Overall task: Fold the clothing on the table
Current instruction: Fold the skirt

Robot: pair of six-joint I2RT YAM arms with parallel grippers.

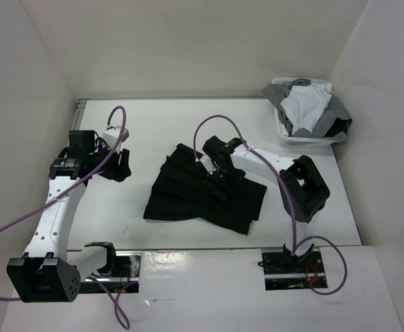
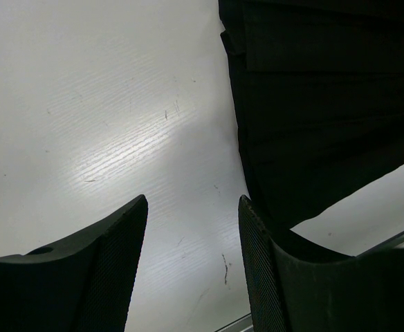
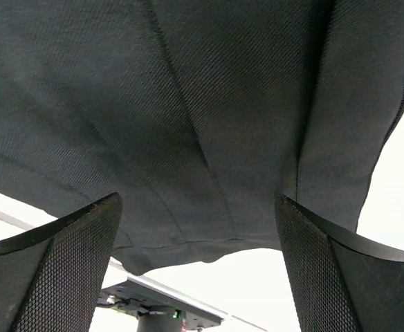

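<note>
The clothing (image 1: 202,197), a black pleated garment, lies spread in the middle of the white table (image 1: 160,124). My right gripper (image 1: 219,183) hovers just over its middle, jaws wide open. In the right wrist view the dark fabric (image 3: 188,104) fills the frame beyond the right gripper (image 3: 198,200), with nothing between the fingers. My left gripper (image 1: 115,169) stands left of the clothing over bare table. In the left wrist view the left gripper (image 2: 193,200) is open with only tabletop between the fingers, and the clothing (image 2: 326,104) lies off to the upper right, beside the right finger.
A white basket (image 1: 292,142) heaped with grey and white garments (image 1: 306,111) sits at the back right corner. White walls close in the table on three sides. A grey rail (image 2: 389,238) marks the table edge. An arm's base mount (image 3: 160,311) shows beyond the hem.
</note>
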